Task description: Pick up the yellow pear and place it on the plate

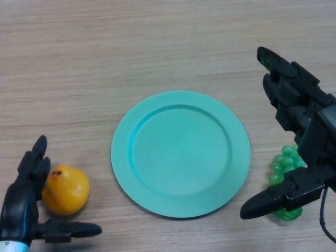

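The yellow-orange pear (65, 189) lies on the wooden table at the lower left, just left of the teal plate (180, 153). My left hand (23, 197) is open around it: the fingers stand along the pear's left side and the thumb (73, 229) reaches under its near side. I cannot tell whether they touch it. The plate is empty in the middle of the table. My right hand (294, 100) is open at the right, above the table and apart from the plate.
A bunch of green grapes (285, 168) lies right of the plate, partly hidden under my right hand's thumb (268, 203). The wooden table stretches bare beyond the plate.
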Tool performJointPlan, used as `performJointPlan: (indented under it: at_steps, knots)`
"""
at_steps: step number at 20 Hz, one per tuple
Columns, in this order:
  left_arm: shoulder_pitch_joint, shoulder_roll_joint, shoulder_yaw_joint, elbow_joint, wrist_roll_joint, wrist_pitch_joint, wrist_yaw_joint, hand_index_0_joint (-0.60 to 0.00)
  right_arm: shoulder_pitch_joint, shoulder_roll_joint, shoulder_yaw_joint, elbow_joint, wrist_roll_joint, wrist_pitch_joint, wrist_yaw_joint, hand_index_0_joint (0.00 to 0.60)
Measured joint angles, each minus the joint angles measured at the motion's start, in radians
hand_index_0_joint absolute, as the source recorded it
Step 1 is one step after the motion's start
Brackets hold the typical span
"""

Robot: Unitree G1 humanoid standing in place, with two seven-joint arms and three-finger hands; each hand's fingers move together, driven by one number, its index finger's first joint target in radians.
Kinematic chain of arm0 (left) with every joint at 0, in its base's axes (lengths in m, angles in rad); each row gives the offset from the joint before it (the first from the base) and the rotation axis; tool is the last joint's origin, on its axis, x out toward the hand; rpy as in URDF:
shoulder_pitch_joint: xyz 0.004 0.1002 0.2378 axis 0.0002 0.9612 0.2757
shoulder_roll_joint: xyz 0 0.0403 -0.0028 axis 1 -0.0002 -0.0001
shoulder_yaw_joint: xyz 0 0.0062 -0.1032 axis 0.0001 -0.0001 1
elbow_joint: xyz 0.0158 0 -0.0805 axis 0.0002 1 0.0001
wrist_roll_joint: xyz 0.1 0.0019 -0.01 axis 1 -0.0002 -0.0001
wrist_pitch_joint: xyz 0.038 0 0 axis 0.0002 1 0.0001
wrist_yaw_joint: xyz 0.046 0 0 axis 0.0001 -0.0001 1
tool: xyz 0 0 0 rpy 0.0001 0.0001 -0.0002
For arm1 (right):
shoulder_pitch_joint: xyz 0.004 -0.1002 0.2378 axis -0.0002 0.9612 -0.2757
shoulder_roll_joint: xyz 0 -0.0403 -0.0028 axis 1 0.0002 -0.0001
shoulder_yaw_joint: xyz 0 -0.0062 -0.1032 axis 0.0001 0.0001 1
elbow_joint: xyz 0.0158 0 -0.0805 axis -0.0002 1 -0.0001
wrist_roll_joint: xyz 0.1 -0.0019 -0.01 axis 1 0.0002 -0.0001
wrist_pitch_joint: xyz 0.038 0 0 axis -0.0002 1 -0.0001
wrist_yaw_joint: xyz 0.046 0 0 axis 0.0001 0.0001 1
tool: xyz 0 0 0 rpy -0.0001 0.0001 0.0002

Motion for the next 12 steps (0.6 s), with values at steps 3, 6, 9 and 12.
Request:
performJointPlan:
  at_steps: [3, 6, 9, 12]
  knots:
    - [-0.013, 0.009, -0.025, 0.060, 0.059, -0.073, 0.031, -0.600, 0.007, -0.001, -0.007, -0.012, -0.003, 0.001, 0.002, 0.000]
    - [-0.012, 0.016, -0.034, 0.093, 0.131, -0.136, 0.039, -0.600, 0.007, -0.002, -0.035, -0.042, -0.003, 0.011, 0.007, 0.000]
    - [0.039, 0.017, -0.027, -0.047, 0.111, -0.035, 0.021, -0.600, 0.010, -0.002, -0.034, -0.053, 0.003, 0.051, 0.006, 0.000]
    - [0.079, 0.010, -0.002, -0.216, 0.040, 0.009, -0.009, -0.600, 0.011, -0.002, -0.035, -0.061, 0.016, 0.063, 0.006, 0.000]
